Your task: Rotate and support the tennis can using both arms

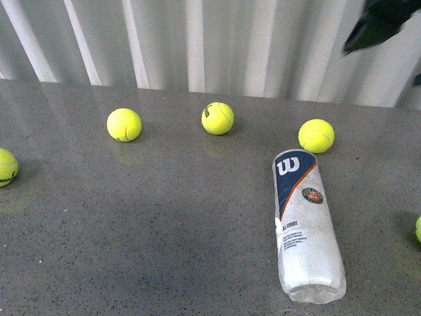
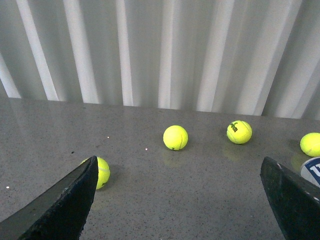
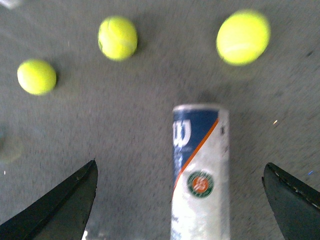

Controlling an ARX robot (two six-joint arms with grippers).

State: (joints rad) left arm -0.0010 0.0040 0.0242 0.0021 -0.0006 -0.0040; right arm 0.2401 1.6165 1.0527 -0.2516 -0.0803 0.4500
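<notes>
The tennis can (image 1: 304, 222) lies on its side on the grey table at right, navy W end pointing away, clear end toward the front edge. In the right wrist view the can (image 3: 200, 175) lies between the spread fingers of my open right gripper (image 3: 180, 187), which hovers above it without touching. Part of the right arm (image 1: 380, 23) shows at the top right of the front view. My left gripper (image 2: 180, 180) is open and empty over bare table. Only the can's navy end (image 2: 312, 170) shows at the edge of that view.
Several yellow-green tennis balls lie on the table: one (image 1: 124, 124) at back left, one (image 1: 218, 118) at back centre, one (image 1: 316, 135) just beyond the can's far end, one (image 1: 5, 167) at the left edge. A white corrugated wall (image 1: 197, 39) backs the table.
</notes>
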